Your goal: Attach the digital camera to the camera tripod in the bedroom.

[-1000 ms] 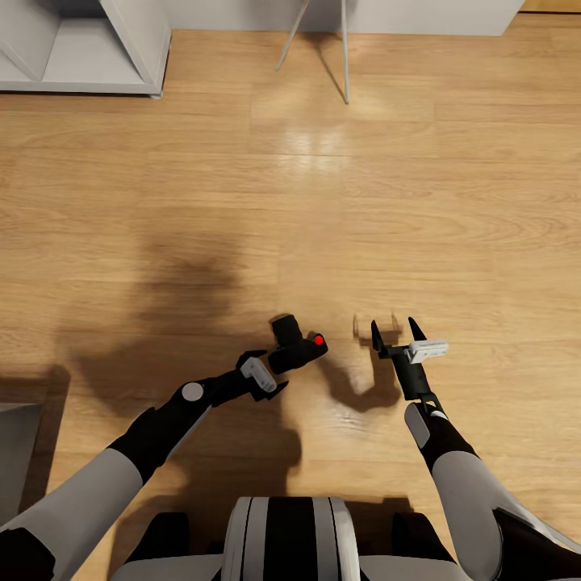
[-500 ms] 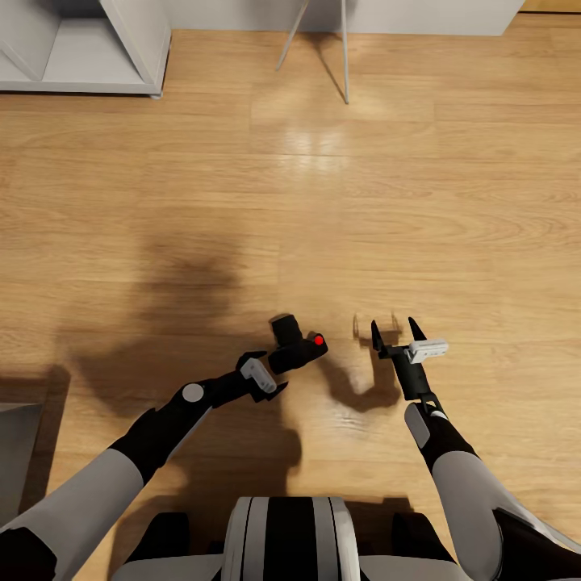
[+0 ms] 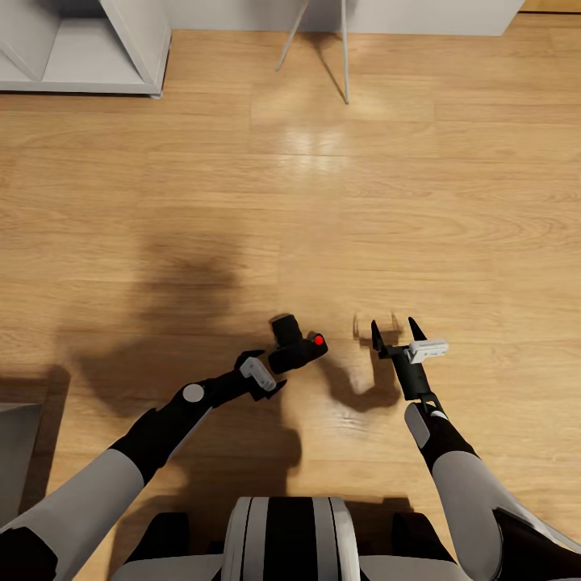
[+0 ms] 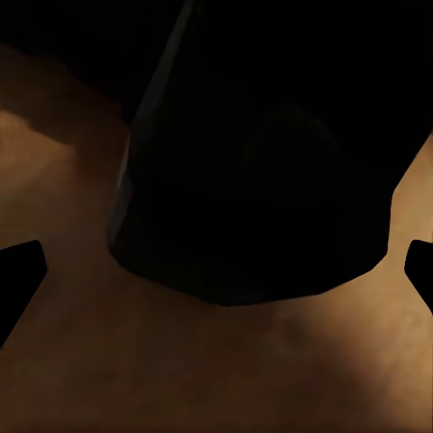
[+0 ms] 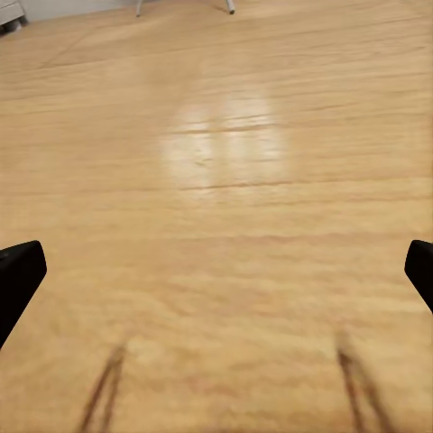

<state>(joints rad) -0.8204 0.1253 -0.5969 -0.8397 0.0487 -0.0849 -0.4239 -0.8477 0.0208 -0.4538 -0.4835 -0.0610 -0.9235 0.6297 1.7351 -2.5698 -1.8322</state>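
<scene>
— Where the left gripper (image 3: 278, 367) nears the camera, what do you see?

— It is open near the small chunky black digital camera (image 3: 295, 345) with a red button, which rests on the light wood plank floor (image 3: 339, 210). From the left wrist, the camera (image 4: 262, 162) is a dark mass just ahead of the fingertips (image 4: 18, 271).

— And the right gripper (image 3: 398, 329)?

— Its two black fingers are spread wide with nothing between them, well apart from the camera. From the right wrist, bare floor (image 5: 225, 180) lies between the fingertips (image 5: 18, 275).

— Farther out?

— Two thin silver-grey legs (image 3: 344, 56) stand by the far wall, beside a white shelf unit (image 3: 121, 48).
</scene>
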